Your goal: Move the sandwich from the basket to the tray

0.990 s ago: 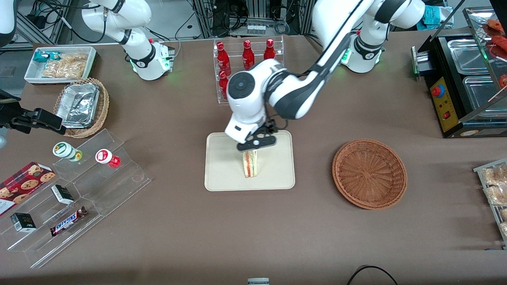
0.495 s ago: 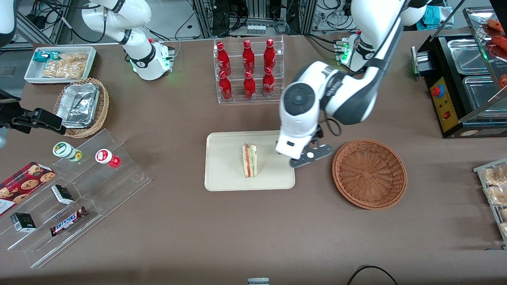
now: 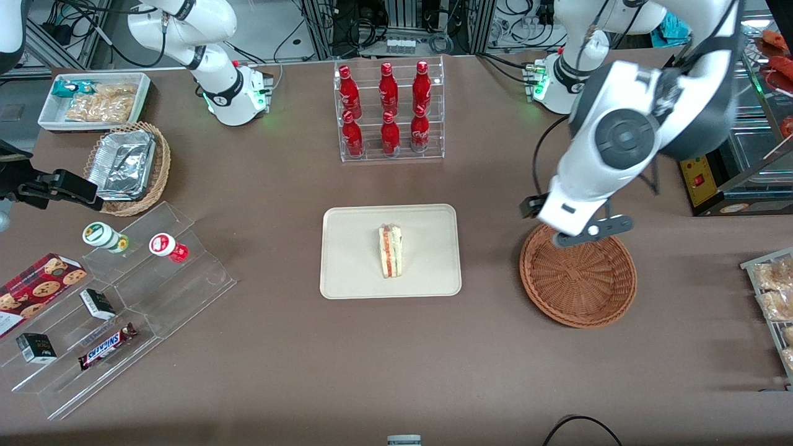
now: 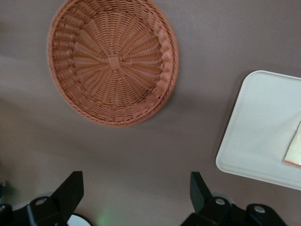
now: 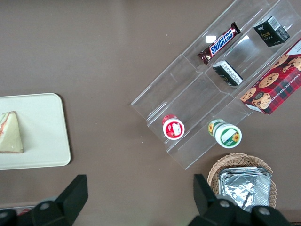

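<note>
The sandwich (image 3: pixel 390 251) stands on edge in the middle of the tray (image 3: pixel 353 272). The gripper (image 4: pixel 136 195), fingers spread and holding nothing, hovers above the basket (image 3: pixel 579 297) rim at twelve o'clock.

reads "snickers" in white letters on the brown candy bar (image 3: pixel 106 347) lying on the lowest step of the clear stepped display stand (image 3: pixel 124 303), legible again from the right wrist view. possibly a short pale word on the small black boxes (image 5: pixel 272 31) on the same stand, too small to make out. printed labels on the red bottles (image 3: pixel 386 105) in the clear rack, unreadable. chocolate chip cookies pictured on the red plaid box (image 3: pixel 34 290), wording not legible. no readable text elsewhere.
</note>
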`<action>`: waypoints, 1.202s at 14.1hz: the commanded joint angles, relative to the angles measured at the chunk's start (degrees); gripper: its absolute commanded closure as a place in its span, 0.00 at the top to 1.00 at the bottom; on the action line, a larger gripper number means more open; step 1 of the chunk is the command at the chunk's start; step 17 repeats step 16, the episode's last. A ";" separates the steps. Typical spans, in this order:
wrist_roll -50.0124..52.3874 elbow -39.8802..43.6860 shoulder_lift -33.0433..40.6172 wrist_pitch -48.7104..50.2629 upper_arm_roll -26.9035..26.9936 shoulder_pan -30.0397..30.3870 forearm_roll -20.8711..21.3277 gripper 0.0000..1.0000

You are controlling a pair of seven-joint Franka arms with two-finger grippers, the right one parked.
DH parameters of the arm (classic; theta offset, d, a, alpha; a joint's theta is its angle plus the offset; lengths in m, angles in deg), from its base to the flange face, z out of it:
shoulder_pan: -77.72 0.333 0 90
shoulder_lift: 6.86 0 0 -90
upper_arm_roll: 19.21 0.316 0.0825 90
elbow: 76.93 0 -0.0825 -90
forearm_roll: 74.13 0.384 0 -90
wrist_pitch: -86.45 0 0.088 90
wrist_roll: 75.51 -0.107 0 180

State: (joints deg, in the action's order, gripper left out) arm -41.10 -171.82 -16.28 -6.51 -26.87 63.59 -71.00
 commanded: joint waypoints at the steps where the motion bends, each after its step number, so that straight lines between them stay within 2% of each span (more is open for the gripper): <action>1: -4.69 -5.29 6.94 0.41 -0.86 4.44 -1.20 1.00; 4: -16.71 -6.45 10.64 3.72 -1.04 9.81 -3.22 1.00; 7: -21.48 -4.96 12.23 5.24 -0.87 13.77 -3.05 1.00; 9: -24.11 -2.50 12.14 6.73 -0.08 14.22 -2.43 1.00; 12: -27.90 -1.08 12.05 6.82 4.75 14.22 -3.13 1.00; 17: -27.65 0.41 10.74 5.42 5.20 14.13 -4.09 1.00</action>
